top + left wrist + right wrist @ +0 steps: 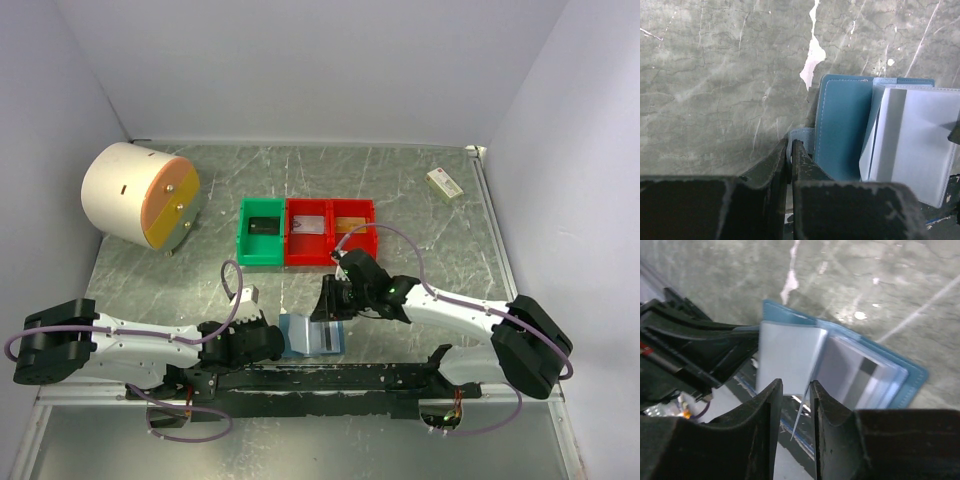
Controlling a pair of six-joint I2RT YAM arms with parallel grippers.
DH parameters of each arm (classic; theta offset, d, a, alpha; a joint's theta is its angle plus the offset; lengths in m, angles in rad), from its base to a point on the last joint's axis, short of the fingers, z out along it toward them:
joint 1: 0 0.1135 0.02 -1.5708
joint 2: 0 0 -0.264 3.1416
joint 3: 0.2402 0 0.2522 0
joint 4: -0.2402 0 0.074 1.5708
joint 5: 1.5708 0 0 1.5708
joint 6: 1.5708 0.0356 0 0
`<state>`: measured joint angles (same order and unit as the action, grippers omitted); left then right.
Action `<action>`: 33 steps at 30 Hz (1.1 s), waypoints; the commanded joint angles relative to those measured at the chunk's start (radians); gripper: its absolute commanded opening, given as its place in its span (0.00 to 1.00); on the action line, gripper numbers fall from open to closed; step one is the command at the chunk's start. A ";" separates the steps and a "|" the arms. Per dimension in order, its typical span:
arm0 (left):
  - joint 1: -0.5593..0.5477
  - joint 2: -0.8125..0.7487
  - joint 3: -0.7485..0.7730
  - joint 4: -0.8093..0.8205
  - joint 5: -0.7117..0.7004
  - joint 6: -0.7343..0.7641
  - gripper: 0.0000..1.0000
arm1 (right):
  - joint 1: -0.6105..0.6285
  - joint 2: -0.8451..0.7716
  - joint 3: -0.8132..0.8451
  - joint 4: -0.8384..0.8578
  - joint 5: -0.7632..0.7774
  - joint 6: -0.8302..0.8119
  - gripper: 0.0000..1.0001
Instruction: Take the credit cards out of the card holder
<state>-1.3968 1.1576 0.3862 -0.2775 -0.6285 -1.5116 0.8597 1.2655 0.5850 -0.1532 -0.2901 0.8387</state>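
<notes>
Two arms meet low in the middle of the table (420, 270), so here's the sweep from left to right.

Far left is a cream drum (140, 195) with an orange and yellow face, well apart from the action.

Next is your left gripper (790, 150). Its fingers are pressed together on a pale blue tab at the left edge of the card holder (842, 125), so it's clamped on that. The fingers cover the tab, so you can't see how far in it goes.

The holder lies open on the table just in front of the arm bases, between your two grippers. Behind it sit a green bin (260, 258) and the red bins (310, 258), side by side. Each has something flat inside, too small to make out.

Your right gripper (796, 395) hangs over the holder's right half. Its jaws are a narrow gap apart, and a thin pale leaf rises edge-on between them. I can't tell whether the pads actually bite it.

As for the credit cards (860, 375), one greyish card with a dark patch shows through the clear sleeves. Beyond that it's hard to tell card from sleeve.

Far right at the back lies a small cream box (444, 182), near the wall.
</notes>
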 commanded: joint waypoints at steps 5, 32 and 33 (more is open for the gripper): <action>-0.005 -0.003 0.013 0.008 0.003 -0.012 0.08 | 0.018 0.057 0.008 0.265 -0.195 0.072 0.38; -0.010 -0.143 0.136 -0.184 0.000 0.082 0.71 | 0.028 -0.112 -0.159 0.318 0.024 0.039 0.41; -0.010 -0.144 0.141 -0.183 0.004 0.091 0.72 | 0.029 -0.128 -0.179 0.334 0.040 0.042 0.41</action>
<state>-1.3983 1.0298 0.4900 -0.4530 -0.6262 -1.4940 0.8856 1.1931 0.4786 0.0982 -0.3378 0.8642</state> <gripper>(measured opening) 0.698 0.404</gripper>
